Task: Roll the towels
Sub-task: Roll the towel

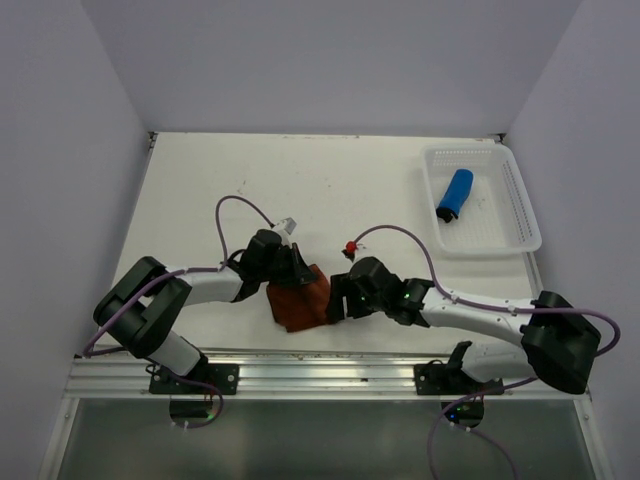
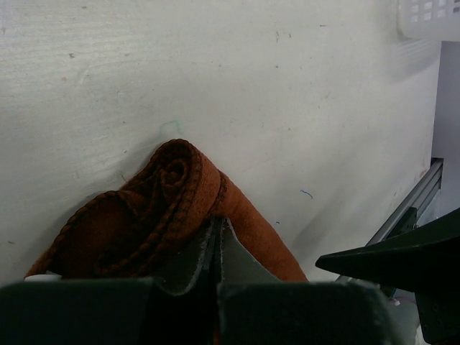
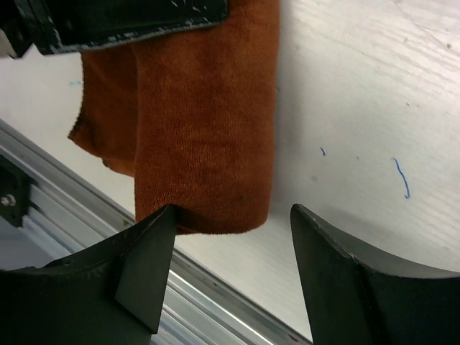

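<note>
The left claw (image 2: 215,269) is pinched shut on the rust-brown towel (image 2: 169,212), whose rolled end shows as a spiral at twelve o'clock of the fingertips. The right claw (image 3: 230,248) stands wide, one finger touching the towel's near end, the other over bare worktop (image 1: 330,185). From above, this towel sits between both claws at the near edge, at about six o'clock. The blue towel (image 1: 456,194) lies already rolled in the white basket (image 1: 520,205) at two o'clock. The brown towel seems partly rolled; next, I judge, the right claw must close on the free end and help finish turning. No brands or writing can be read.
</note>
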`<state>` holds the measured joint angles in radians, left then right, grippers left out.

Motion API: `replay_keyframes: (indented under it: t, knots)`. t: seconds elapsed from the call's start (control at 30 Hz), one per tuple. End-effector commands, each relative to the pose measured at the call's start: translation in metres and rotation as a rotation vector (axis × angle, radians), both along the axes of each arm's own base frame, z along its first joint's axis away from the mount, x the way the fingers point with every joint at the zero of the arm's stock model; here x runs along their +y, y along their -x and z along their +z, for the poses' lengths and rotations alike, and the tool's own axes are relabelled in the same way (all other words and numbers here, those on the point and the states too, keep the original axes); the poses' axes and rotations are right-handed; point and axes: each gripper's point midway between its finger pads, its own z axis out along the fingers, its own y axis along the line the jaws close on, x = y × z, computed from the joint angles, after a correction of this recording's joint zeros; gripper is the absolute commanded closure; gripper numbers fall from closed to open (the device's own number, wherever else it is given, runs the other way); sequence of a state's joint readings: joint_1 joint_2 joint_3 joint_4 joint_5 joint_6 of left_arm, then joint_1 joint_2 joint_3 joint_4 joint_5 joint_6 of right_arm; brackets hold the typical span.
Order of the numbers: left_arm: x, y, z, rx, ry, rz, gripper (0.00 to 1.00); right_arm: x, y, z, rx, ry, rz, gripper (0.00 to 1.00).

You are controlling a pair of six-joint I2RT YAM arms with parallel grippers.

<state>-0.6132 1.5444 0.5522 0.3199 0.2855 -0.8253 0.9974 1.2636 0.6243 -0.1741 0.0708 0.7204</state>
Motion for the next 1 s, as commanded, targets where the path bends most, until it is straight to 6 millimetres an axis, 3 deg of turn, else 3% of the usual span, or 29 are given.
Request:
replay_keyframes:
  t: [0.0,0.23,0.37,0.6,0.77,0.87,0.9,0.93,0.97]
  knots:
    - [0.011,-0.007,-0.005,-0.029,-0.068,0.024,1.00,0.033,-0.009,0.021,0.004,-0.198,0.015,0.32]
    - [0.013,-0.006,-0.004,-0.030,-0.071,0.030,1.00,0.039,-0.006,-0.006,0.078,-0.233,-0.004,0.33]
    - [0.015,-0.004,-0.006,-0.024,-0.073,0.037,1.00,0.044,-0.005,-0.016,0.104,-0.247,-0.010,0.41]
    - [0.016,-0.004,-0.005,-0.023,-0.073,0.041,1.00,0.044,-0.006,-0.010,0.073,-0.201,0.018,0.78]
    - [0.014,-0.008,0.002,-0.029,-0.075,0.032,1.00,0.016,-0.008,-0.012,-0.013,0.029,0.018,1.00]
    - [0.010,-0.014,0.018,-0.036,-0.049,0.019,0.90,0.001,-0.009,-0.010,-0.047,0.156,0.029,1.00]
    - [0.010,-0.018,0.029,-0.055,-0.038,0.019,0.80,-0.009,-0.014,-0.008,-0.074,0.227,0.025,1.00]
    - [0.008,-0.021,0.037,-0.074,-0.027,0.019,0.75,-0.007,-0.019,-0.003,-0.104,0.235,0.026,1.00]
    - [0.010,-0.022,0.040,-0.076,-0.034,0.025,0.71,-0.017,-0.016,-0.006,-0.102,0.300,0.033,1.00]
